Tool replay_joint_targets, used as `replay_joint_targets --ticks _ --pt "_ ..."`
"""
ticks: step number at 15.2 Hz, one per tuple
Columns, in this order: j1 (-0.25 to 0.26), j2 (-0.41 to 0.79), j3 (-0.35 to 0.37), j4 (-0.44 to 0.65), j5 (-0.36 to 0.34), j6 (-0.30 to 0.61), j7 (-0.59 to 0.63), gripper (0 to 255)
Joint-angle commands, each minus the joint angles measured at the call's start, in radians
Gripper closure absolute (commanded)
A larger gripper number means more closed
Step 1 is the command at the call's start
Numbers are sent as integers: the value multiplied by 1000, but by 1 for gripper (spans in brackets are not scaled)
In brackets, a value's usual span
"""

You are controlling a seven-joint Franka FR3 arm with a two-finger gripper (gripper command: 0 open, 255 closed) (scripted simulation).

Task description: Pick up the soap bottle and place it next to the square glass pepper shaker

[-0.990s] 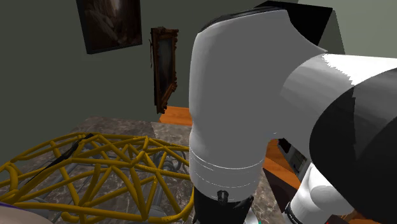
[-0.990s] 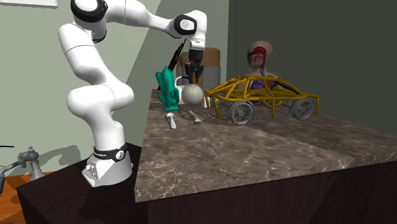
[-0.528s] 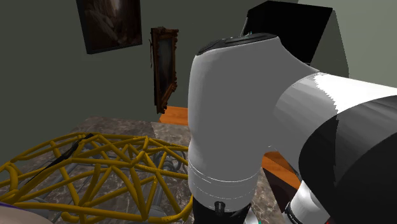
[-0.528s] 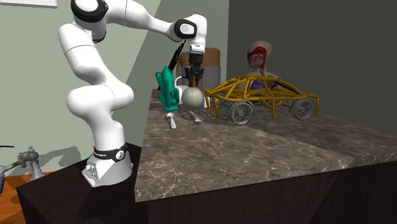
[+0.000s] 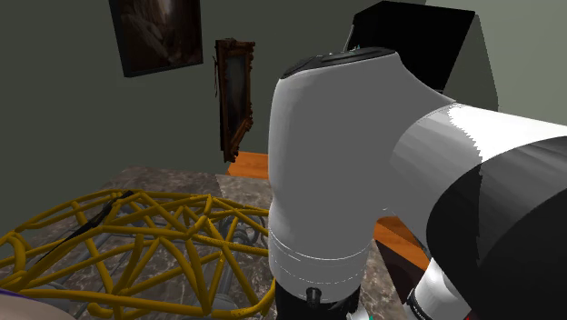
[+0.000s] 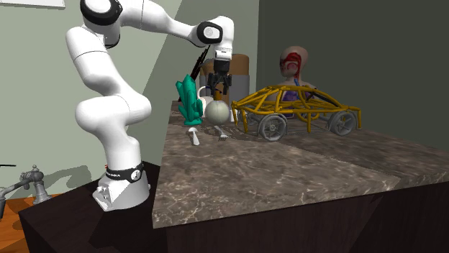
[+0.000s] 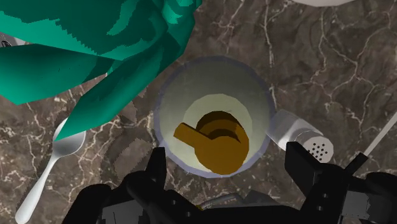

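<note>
From above in the wrist view, the soap bottle (image 7: 216,143) is a round pale body with a brown pump top. It stands on the dark marble counter (image 7: 331,70). My gripper (image 7: 230,172) hangs just over it, open, and its fingers (image 7: 156,173) stand apart on either side of the pump without clasping it. A white pepper shaker (image 7: 299,132) with a holed top lies right beside the bottle, close to the other finger. In the second exterior view the gripper (image 6: 218,90) sits straight above the pale bottle (image 6: 217,110).
A green crystal ornament (image 6: 190,100) stands close against the bottle, and a spoon (image 7: 54,162) lies by it. A yellow wire car (image 6: 298,108) is parked on the second exterior view's right, with a bust (image 6: 293,63) and a brown jar (image 6: 236,68) behind. My white arm link (image 5: 336,164) blocks the shoulder view.
The gripper came down slightly with the bottle, then its fingers opened and let go of the pump. The bottle now stands on the counter by the shaker.
</note>
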Motion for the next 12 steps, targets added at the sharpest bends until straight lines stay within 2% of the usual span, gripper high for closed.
replay_joint_targets --ticks 1,5,12 --pt "0 0 0 0 0 0 0 0" --pt "-16 21 -30 130 -32 -116 18 0" --pt "-16 21 -30 130 -32 -116 18 0"
